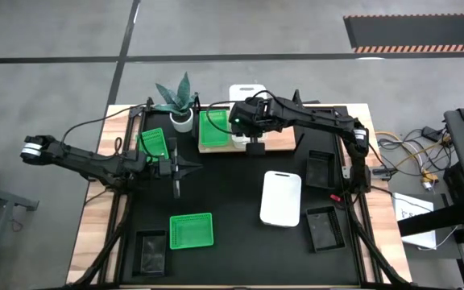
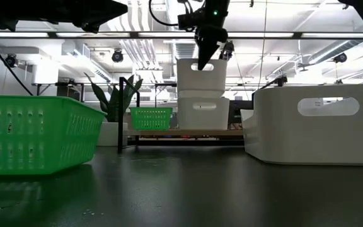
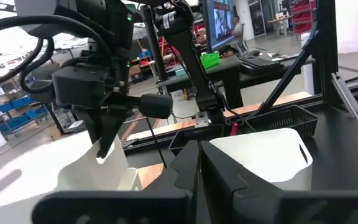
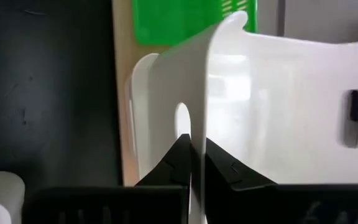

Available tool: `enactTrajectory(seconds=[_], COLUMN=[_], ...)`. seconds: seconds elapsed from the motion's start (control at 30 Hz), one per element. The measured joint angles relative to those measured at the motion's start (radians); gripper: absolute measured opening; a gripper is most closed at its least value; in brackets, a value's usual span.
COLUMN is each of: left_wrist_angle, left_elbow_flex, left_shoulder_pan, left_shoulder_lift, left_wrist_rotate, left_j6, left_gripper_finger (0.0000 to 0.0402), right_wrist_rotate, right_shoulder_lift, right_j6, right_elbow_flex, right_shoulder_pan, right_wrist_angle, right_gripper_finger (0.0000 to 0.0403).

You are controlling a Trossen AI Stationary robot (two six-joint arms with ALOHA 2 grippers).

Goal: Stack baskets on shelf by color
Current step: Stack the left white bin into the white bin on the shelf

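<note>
Right wrist view: right gripper (image 4: 193, 163) fingers pinch white basket (image 4: 272, 106) wall between them; left fingers closed, empty.

Three green baskets (image 1: 192, 231), three white baskets (image 1: 281, 198), three black baskets (image 1: 325, 228).

On the black table (image 1: 232, 234), the right gripper (image 1: 242, 122) reaches over the wooden shelf (image 1: 284, 143) at the far edge, beside a green basket (image 1: 213, 129) resting there. The left gripper (image 1: 176, 171) sits at the left, near another green basket (image 1: 152, 142). Nearer lie a third green basket (image 1: 192, 230), a white basket (image 1: 281, 198) and black baskets (image 1: 320, 169). A potted plant (image 1: 179, 101) stands far left.
</note>
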Motion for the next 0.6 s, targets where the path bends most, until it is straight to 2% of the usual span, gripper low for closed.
enactTrajectory(seconds=[0.6], left_wrist_angle=[0.000], left_elbow_flex=[0.000], left_shoulder_pan=[0.000], left_shoulder_lift=[0.000], left_wrist_rotate=[0.000], left_j6=[0.000], left_gripper_finger=[0.0000], right_wrist_rotate=[-0.002], right_shoulder_lift=[0.000], right_j6=[0.005], right_elbow_flex=[-0.071], right_shoulder_pan=[-0.001], right_wrist_angle=[0.045], right_gripper_finger=[0.0008])
